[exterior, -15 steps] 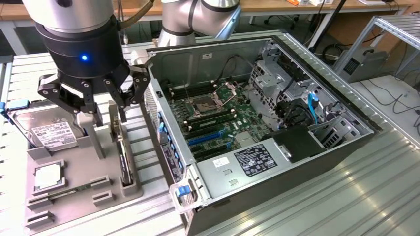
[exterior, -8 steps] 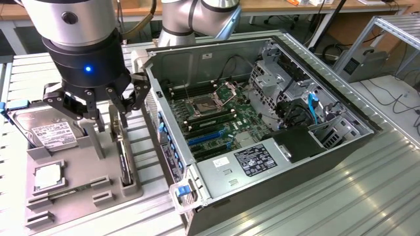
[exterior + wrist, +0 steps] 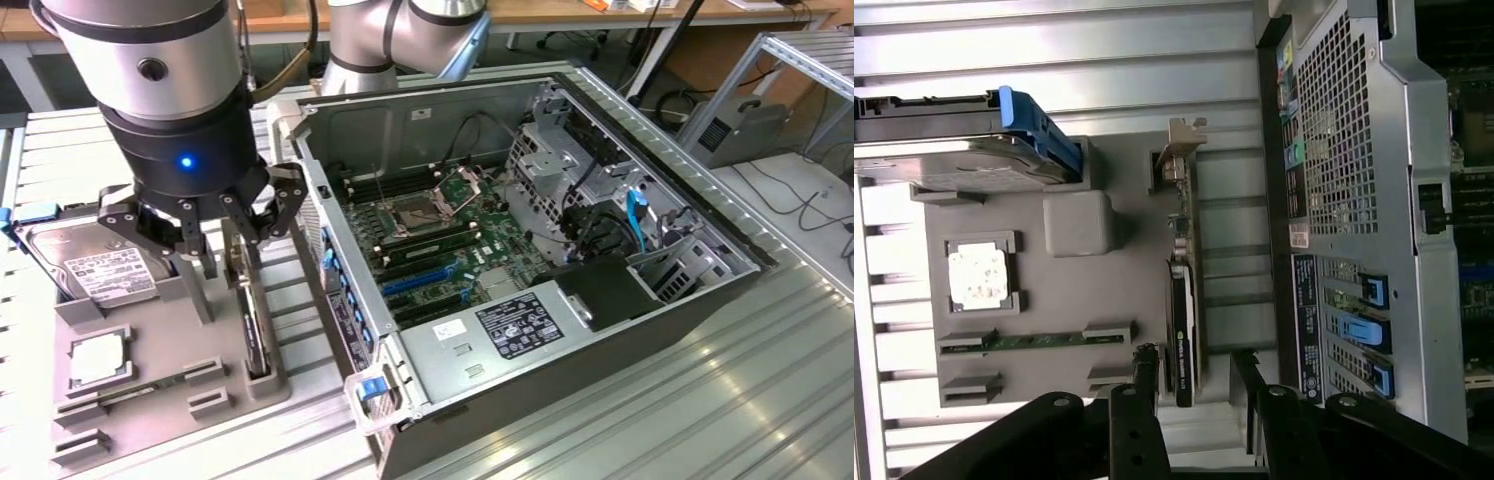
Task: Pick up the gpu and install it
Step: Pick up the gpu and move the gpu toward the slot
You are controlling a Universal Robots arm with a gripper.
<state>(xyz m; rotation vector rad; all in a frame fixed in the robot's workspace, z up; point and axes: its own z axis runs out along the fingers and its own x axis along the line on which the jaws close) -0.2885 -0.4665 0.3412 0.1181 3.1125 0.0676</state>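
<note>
Hangs, pincer [image 3: 1194, 355] spread, flanking one end of the gpu [image 3: 1184, 290] set on edge below, long axis along the holder's [image 3: 1069, 290] edge nearest the case [image 3: 1354, 150].

The table [image 3: 641, 400] [image 3: 1054, 50] is a ribbed metal surface of parallel slats. Two items rest directly on it.

1. A grey tray [image 3: 160, 400] [image 3: 1054, 290] lies flat at the exterior view's left. Its slots hold:
   - a hard drive [image 3: 100, 265] [image 3: 954, 165], tilted on edge;
   - a square chip [image 3: 96, 358] [image 3: 978, 275], lying flat;
   - a memory stick [image 3: 147, 388] [image 3: 1034, 341], lying in its holders;
   - the gpu [image 3: 251, 300] [image 3: 1182, 300], standing on edge along the side nearest the case.

2. An open computer case [image 3: 534, 430] [image 3: 1354, 150] lies on its side at the exterior view's right, just beside the tray. A strip of bare slats shows between them.
</note>
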